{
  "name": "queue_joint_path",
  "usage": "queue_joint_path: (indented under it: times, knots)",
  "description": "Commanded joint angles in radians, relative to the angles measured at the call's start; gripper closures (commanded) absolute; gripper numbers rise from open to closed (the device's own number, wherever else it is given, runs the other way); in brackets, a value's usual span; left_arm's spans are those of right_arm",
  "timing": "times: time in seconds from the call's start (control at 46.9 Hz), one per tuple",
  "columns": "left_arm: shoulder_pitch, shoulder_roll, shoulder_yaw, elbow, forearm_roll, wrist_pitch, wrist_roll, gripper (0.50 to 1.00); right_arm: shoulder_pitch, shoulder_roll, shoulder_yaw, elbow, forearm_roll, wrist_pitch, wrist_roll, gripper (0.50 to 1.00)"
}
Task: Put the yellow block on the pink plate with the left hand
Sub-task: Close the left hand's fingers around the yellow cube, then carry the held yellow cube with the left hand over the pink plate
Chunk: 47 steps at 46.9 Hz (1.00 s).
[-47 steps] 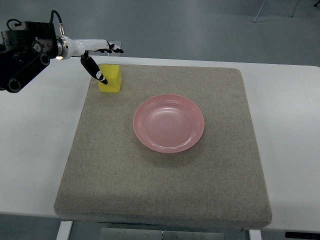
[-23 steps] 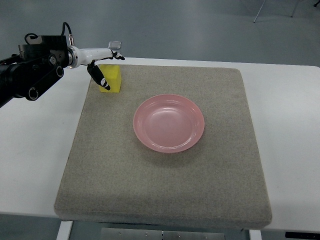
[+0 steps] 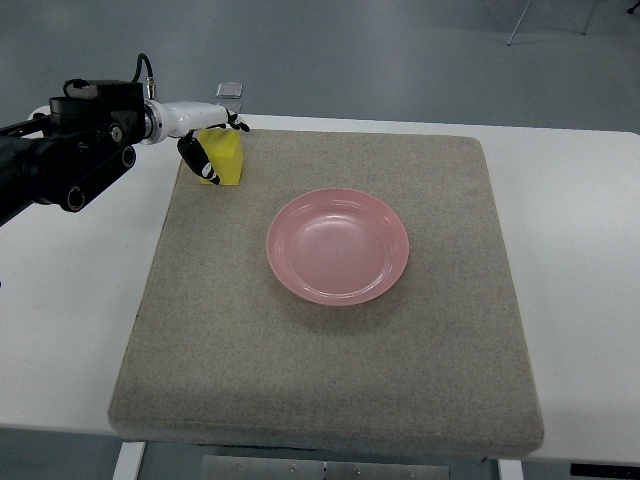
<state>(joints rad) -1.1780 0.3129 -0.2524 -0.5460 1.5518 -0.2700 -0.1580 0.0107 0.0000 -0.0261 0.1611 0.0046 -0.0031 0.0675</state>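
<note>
The yellow block (image 3: 226, 160) stands on the grey mat (image 3: 330, 380) near its far left corner. My left hand (image 3: 222, 145) reaches in from the left and straddles the block. Its thumb (image 3: 203, 162) hangs down against the block's left face, and its fingers (image 3: 228, 123) stretch over the block's far top edge. The hand looks open around the block, which rests on the mat. The pink plate (image 3: 338, 246) lies empty at the mat's middle, to the right of the block and nearer to me. The right arm does not show.
The mat lies on a white table (image 3: 570, 250). The dark forearm (image 3: 70, 165) of my left arm crosses the table's far left corner. A small grey object (image 3: 230, 89) lies just beyond the table's far edge, behind the hand.
My left arm has moved down. The thumb has come down along the block's left face and the fingers now lie over its far edge. The block has not moved.
</note>
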Motion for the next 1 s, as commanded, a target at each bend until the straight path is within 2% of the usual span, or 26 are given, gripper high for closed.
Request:
queue_joint_path:
  times: [0.0, 0.064, 0.149, 0.192, 0.256, 0.32, 0.384, 0.448, 0.512, 0.683, 0.981]
  knots:
    - [0.0, 0.0, -0.001, 0.0, 0.008, 0.0, -0.002, 0.709, 0.0, 0.0, 0.0, 0.0, 0.0, 0.0, 0.0, 0.576]
    - [0.0, 0.0, -0.001, 0.0, 0.008, 0.0, 0.0, 0.724, 0.0, 0.0, 0.0, 0.0, 0.0, 0.0, 0.0, 0.576]
    - [0.0, 0.002, 0.001, 0.0, 0.01, 0.0, 0.0, 0.795, 0.0, 0.0, 0.0, 0.0, 0.0, 0.0, 0.0, 0.576]
    - [0.0, 0.002, 0.001, 0.0, 0.01, 0.0, 0.0, 0.804, 0.0, 0.0, 0.0, 0.0, 0.0, 0.0, 0.0, 0.576]
    - [0.0, 0.002, 0.001, -0.002, 0.01, 0.0, 0.0, 0.868, 0.0, 0.0, 0.0, 0.0, 0.0, 0.0, 0.0, 0.576]
    - [-0.002, 0.002, -0.001, -0.002, 0.011, 0.0, -0.002, 0.889, 0.0, 0.0, 0.0, 0.0, 0.0, 0.0, 0.0, 0.576]
    - [-0.002, 0.002, -0.001, -0.002, 0.013, 0.0, 0.0, 0.945, 0.0, 0.0, 0.0, 0.0, 0.0, 0.0, 0.0, 0.576]
    - [-0.003, 0.005, -0.001, -0.003, 0.014, 0.0, 0.0, 0.956, 0.0, 0.0, 0.0, 0.0, 0.0, 0.0, 0.0, 0.576]
    - [-0.011, 0.012, -0.002, -0.011, 0.013, 0.0, -0.002, 0.999, 0.0, 0.0, 0.0, 0.0, 0.0, 0.0, 0.0, 0.576]
    - [-0.041, 0.051, -0.016, -0.046, 0.005, -0.002, -0.002, 1.0, 0.0, 0.0, 0.0, 0.0, 0.0, 0.0, 0.0, 0.576]
    - [-0.058, 0.201, -0.021, -0.353, -0.007, -0.017, -0.003, 1.0, 0.0, 0.0, 0.0, 0.0, 0.0, 0.0, 0.0, 0.576]
